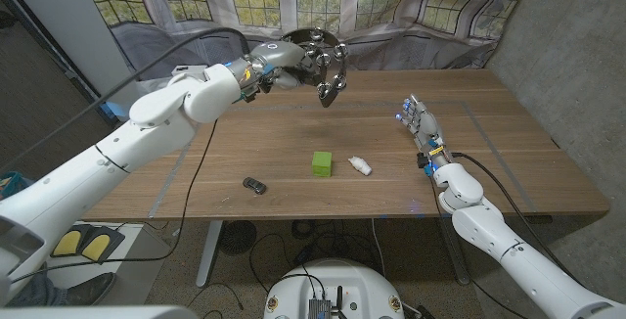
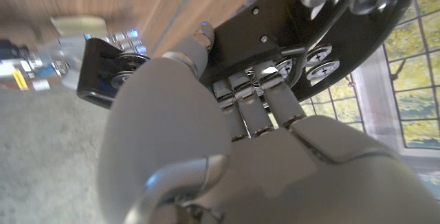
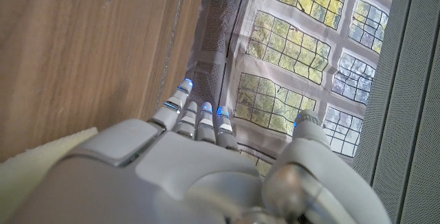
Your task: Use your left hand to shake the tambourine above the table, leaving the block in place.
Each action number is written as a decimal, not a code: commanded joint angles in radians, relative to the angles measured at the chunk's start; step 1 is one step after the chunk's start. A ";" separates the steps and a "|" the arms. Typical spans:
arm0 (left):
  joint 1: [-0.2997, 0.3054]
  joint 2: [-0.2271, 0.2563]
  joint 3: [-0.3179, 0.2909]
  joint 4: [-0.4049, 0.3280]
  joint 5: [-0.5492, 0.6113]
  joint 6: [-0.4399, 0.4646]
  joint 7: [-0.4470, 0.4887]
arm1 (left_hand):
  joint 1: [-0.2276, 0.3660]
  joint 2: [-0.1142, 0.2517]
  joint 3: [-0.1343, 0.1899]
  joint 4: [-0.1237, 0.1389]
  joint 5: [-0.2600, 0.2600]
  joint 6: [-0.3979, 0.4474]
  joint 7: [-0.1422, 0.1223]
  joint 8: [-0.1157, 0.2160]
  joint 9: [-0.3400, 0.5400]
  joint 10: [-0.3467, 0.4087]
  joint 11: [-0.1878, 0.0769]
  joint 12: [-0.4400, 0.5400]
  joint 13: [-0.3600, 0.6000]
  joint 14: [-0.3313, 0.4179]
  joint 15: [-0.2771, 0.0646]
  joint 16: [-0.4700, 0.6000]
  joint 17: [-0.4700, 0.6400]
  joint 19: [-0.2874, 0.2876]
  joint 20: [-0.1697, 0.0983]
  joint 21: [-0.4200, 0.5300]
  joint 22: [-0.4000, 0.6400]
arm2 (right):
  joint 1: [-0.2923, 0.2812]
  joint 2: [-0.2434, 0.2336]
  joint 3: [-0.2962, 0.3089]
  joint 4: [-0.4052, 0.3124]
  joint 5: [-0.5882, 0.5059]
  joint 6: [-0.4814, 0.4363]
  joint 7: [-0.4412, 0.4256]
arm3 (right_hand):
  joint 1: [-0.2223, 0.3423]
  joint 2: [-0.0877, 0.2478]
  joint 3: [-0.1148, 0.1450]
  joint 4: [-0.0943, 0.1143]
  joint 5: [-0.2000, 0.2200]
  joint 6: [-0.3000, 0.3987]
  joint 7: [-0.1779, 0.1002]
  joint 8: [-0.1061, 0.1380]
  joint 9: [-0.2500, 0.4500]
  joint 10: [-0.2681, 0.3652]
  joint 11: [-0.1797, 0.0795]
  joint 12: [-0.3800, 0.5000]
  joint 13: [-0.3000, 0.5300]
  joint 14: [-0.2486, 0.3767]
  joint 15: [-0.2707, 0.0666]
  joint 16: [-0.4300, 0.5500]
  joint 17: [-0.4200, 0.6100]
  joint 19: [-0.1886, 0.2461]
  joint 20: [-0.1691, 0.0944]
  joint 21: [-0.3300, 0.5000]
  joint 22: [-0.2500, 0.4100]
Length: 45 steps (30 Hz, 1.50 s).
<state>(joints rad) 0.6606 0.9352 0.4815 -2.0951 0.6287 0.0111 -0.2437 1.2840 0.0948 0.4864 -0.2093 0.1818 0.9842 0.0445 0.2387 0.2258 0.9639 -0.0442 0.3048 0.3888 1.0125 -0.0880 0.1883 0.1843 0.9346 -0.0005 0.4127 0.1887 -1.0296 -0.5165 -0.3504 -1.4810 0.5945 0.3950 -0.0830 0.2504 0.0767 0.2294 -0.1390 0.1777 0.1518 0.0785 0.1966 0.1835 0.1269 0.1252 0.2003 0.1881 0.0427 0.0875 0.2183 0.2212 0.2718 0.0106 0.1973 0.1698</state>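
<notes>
My left hand [image 1: 277, 72] holds the black tambourine [image 1: 321, 63] up in the air over the far middle of the table, its metal jingles catching the light. In the left wrist view my fingers [image 2: 251, 104] wrap around the tambourine's black rim [image 2: 330, 18]. The green block [image 1: 322, 163] stands on the table near the front middle, well below and in front of the tambourine. My right hand [image 1: 421, 123] waits at the right side of the table with fingers straight and apart, holding nothing; the right wrist view shows the palm of that hand [image 3: 172, 162].
A small white object [image 1: 361, 166] lies just right of the block, and a small dark object [image 1: 254, 185] lies at the front left. A black cable [image 1: 196, 172] runs across the left of the wooden table [image 1: 509, 172]. Windows and a curtain stand behind.
</notes>
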 commanded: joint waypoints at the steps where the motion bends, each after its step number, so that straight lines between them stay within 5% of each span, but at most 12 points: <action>1: -0.051 -0.012 0.054 0.023 0.073 0.021 -0.138 | -0.023 0.035 0.052 0.045 0.002 0.007 -0.001 0.005 0.004 0.005 -0.004 -0.003 0.001 0.066 -0.069 0.003 0.002 0.025 -0.023 0.003 0.002 | 0.004 0.001 -0.004 0.000 0.003 -0.009 0.003 | 0.013 0.002 0.000 0.004 -0.001 0.002 -0.002 -0.002 0.004 0.004 -0.001 0.001 0.006 0.004 0.004 0.001 0.001 0.012 0.003 0.002 0.004; 12: 0.122 -0.074 -0.098 0.109 -0.135 -0.082 0.287 | -0.020 0.038 0.053 0.043 0.002 0.008 0.007 0.003 0.004 0.006 0.004 -0.005 0.006 0.066 -0.064 0.006 0.003 0.022 -0.021 0.005 0.003 | 0.004 -0.002 -0.004 0.000 0.003 -0.014 0.002 | 0.013 0.002 0.000 0.004 -0.001 0.002 -0.001 -0.002 0.004 0.004 -0.001 0.001 0.006 0.005 0.004 0.001 0.001 0.012 0.003 0.001 0.004; 26: 0.259 -0.110 -0.266 0.132 -0.313 -0.196 0.543 | -0.015 0.036 0.049 0.040 0.000 0.016 0.008 0.004 0.004 0.018 -0.003 -0.001 0.012 0.075 -0.068 0.014 0.006 0.030 -0.023 0.013 0.003 | 0.025 0.006 -0.009 0.033 0.010 -0.004 0.027 | 0.014 0.001 -0.001 0.004 -0.001 0.002 -0.001 -0.002 0.004 0.003 0.000 0.000 0.006 0.005 0.005 0.000 0.001 0.013 0.003 0.001 0.004; 33: 0.345 -0.166 -0.397 0.217 -0.611 -0.321 0.554 | -0.017 0.035 0.048 0.042 0.000 0.016 0.006 0.003 0.004 0.019 -0.005 -0.002 0.015 0.083 -0.070 0.017 0.005 0.033 -0.025 0.016 0.004 | 0.040 0.008 -0.014 0.052 0.012 -0.005 0.043 | 0.014 0.002 -0.001 0.004 -0.001 0.002 -0.001 -0.002 0.004 0.003 0.000 0.000 0.006 0.005 0.005 0.000 0.001 0.013 0.003 0.001 0.004; 45: 0.423 -0.292 -0.513 0.440 -1.160 -0.569 0.362 | -0.017 0.035 0.047 0.042 0.001 0.017 0.006 0.002 0.005 0.023 -0.007 -0.001 0.020 0.090 -0.071 0.019 0.003 0.038 -0.028 0.021 0.004 | 0.066 0.013 -0.029 0.071 0.014 -0.017 0.066 | 0.014 0.002 -0.002 0.005 -0.001 0.002 -0.002 -0.002 0.004 0.002 -0.001 -0.001 0.006 0.005 0.004 0.000 0.002 0.012 0.004 0.000 0.004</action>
<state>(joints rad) 1.0057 0.7457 0.0790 -1.8173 -0.0196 -0.3619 0.2262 1.2840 0.0948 0.4861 -0.2090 0.1778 0.9861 0.0469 0.2366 0.2257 0.9776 -0.0503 0.2975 0.4042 1.0165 -0.0840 0.2000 0.1854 0.9346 -0.0005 0.4279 0.1887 -0.9833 -0.5071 -0.3680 -1.4266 0.6072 0.3885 -0.0367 0.2557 0.0820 0.2265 -0.1361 0.1777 0.1518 0.0785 0.1966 0.1835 0.1268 0.1251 0.2003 0.1881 0.0427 0.0875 0.2183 0.2208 0.2772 0.0162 0.1973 0.1698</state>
